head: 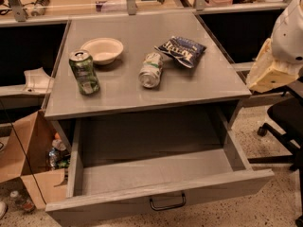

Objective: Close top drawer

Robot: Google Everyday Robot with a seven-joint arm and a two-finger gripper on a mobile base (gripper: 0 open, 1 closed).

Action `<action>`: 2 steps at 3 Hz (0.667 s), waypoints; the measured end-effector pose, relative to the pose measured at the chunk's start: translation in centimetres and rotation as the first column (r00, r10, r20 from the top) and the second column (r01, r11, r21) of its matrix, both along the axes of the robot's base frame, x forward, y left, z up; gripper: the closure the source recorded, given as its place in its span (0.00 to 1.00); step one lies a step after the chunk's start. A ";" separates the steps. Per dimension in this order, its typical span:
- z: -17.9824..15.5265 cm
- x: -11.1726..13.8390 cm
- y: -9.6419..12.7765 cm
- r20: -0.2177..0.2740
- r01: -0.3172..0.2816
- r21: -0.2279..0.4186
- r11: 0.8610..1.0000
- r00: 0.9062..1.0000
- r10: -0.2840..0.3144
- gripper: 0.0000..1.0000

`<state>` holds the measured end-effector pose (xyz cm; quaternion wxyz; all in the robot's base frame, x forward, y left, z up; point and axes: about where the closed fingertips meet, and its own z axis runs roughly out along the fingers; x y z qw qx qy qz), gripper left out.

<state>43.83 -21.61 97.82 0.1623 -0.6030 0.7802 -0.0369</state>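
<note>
The top drawer (118, 203) of the grey cabinet is pulled far out towards me. Its deep grey tray (156, 167) holds nothing, and its flat front carries a small dark loop handle (167, 203). My gripper (267, 72), cream-coloured under a white arm (289, 32), hangs at the right edge of the view. It is beside the right edge of the cabinet top (199, 86), above and behind the drawer front, and touches nothing.
On the cabinet top stand an upright green can (84, 72), a can on its side (151, 70), a white bowl (102, 49) and a blue chip bag (181, 50). An open cardboard box (33, 160) of rubbish sits left of the drawer. A black office chair (284, 122) stands at the right.
</note>
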 end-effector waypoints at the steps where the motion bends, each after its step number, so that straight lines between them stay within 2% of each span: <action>1: 0.0 0.0 0.0 0.000 0.000 0.000 1.000 1.000 0.000 1.00; 2: -1.2 -1.2 -1.4 0.006 0.045 0.007 0.999 0.999 -0.045 1.00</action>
